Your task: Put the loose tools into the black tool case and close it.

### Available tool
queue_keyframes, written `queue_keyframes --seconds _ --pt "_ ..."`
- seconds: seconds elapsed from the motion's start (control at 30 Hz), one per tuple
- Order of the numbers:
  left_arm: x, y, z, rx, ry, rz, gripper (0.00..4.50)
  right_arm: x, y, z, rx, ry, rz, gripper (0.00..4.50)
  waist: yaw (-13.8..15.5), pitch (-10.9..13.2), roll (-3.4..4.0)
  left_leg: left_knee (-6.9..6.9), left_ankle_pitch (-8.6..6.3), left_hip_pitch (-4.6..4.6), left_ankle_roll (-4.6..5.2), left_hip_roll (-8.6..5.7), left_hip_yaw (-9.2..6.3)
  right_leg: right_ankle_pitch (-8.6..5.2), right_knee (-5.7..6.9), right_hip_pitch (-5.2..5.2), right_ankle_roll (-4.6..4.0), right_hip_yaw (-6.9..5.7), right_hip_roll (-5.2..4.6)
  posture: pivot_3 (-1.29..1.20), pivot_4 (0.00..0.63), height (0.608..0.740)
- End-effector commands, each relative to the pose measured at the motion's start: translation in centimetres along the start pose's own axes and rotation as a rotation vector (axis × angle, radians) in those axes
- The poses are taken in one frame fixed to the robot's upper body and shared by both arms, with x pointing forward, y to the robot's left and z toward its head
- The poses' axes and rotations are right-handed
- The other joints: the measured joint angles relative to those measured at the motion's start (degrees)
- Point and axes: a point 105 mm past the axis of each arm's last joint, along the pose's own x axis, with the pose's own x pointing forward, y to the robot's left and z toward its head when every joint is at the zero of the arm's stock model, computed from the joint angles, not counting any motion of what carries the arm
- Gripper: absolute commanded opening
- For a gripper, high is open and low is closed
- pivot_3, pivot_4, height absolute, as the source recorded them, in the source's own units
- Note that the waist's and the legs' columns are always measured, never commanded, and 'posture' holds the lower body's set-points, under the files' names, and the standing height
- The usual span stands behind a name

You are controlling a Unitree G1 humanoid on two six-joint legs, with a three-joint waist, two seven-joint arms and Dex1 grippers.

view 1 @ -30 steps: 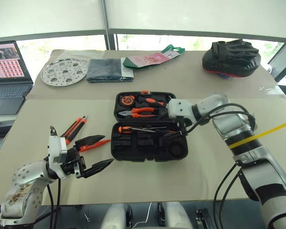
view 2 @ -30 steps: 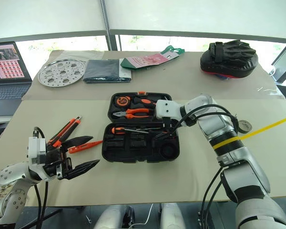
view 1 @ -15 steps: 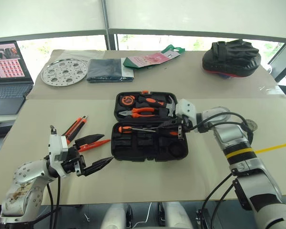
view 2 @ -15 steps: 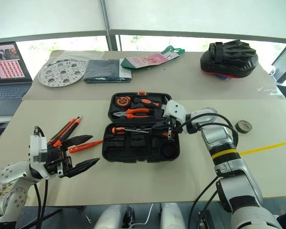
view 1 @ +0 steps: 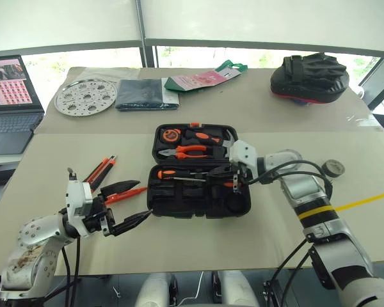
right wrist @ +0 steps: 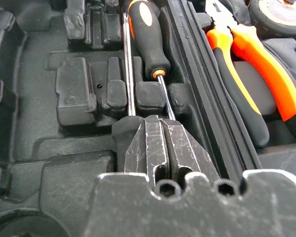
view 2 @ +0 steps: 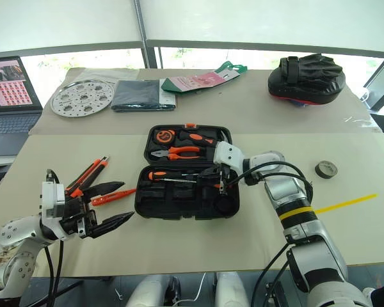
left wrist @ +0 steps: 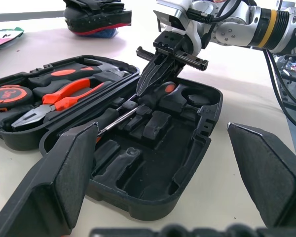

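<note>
Right end effector [view 2: 221, 181] inside black tool case [view 2: 179, 203] rim.

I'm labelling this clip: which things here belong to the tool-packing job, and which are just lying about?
Job: black tool case; two long screwdrivers already lying in it; utility knife; small orange screwdriver; tape roll.

Lying about: laptop; perforated metal disc; folded dark cloth; padded mitt; pink-and-green bag.
</note>
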Motion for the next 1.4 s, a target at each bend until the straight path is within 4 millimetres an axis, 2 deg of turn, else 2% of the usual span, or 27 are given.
queue_keyframes --seconds 0.03,0.17,0.27,0.4,0.57,0.83,0.97,1.27,1.4 --pt "0.0 -0.2 0.7 0.035 0.001 -0.009 4.5 0.2 0.2 2.0 -0.051 -0.099 0.009 0.03 -0.1 0.0 0.0 0.0 0.01 0.0 -0.01 0.0 0.0 0.0 0.0 0.0 0.0 0.01 0.01 0.0 0.15 0.74" --pt "-0.1 -0.3 0.7 0.031 0.006 -0.011 4.5 -0.4 -0.2 3.1 -0.05 -0.155 -0.007 0.03 0.0 0.0 0.0 0.0 0.01 0.0 -0.02 0.0 0.0 0.0 0.01 -0.01 -0.01 0.03 0.02 0.0 0.15 0.74" --pt "-0.1 -0.3 0.6 0.029 0.009 -0.012 4.5 -0.4 0.2 3.1 -0.02 -0.16 0.011 0.03 0.1 0.0 0.0 0.01 0.01 -0.01 -0.01 -0.01 0.0 0.0 0.0 -0.01 -0.01 0.04 0.0 0.0 0.15 0.74" --pt "-0.2 -0.3 0.5 0.027 0.014 -0.015 4.5 0.0 1.0 2.3 0.003 -0.121 0.034 0.03 0.2 0.0 0.0 0.02 0.01 -0.01 -0.01 -0.01 -0.01 0.0 0.0 -0.01 -0.01 0.04 -0.02 0.0 0.15 0.74" --pt "-0.3 -0.3 0.5 0.027 0.019 -0.013 4.5 0.3 1.3 0.3 0.035 -0.036 0.037 0.03 0.1 0.0 0.0 0.02 0.01 0.0 -0.01 -0.01 0.0 0.01 0.01 -0.02 -0.02 0.05 -0.01 0.0 0.15 0.74" --pt "-0.4 -0.3 0.5 0.032 0.029 -0.002 4.5 1.0 2.2 -1.9 0.076 0.05 0.068 0.03 0.1 0.0 0.0 0.01 0.01 0.39 -0.02 -0.01 0.0 0.0 0.01 0.3 -0.03 0.09 -0.01 0.0 0.15 0.74" --pt "-0.7 -0.5 0.3 0.026 0.041 0.009 4.5 1.6 1.9 -2.4 0.14 0.099 0.05 0.03 0.1 0.0 0.0 -0.07 -0.02 0.84 -0.03 0.02 -0.02 -0.03 -0.05 0.75 -0.09 0.08 -0.04 0.0 0.15 0.74" --pt "-1.2 -1.0 0.0 0.001 0.052 0.039 4.5 2.5 3.0 -3.1 0.236 0.188 0.111 0.03 0.0 -0.4 0.05 -0.17 0.0 1.02 -0.09 0.07 -0.07 0.11 0.02 0.81 -0.34 0.02 -0.48 0.0 0.15 0.74" --pt "-1.1 -1.0 -0.2 -0.002 0.054 0.049 4.5 2.2 3.0 -4.1 0.29 0.201 0.099 0.03 0.0 -0.8 0.01 -0.19 0.0 1.05 -0.1 0.07 -0.09 0.1 0.0 0.84 -0.36 -0.03 -0.5 0.0 0.15 0.74"
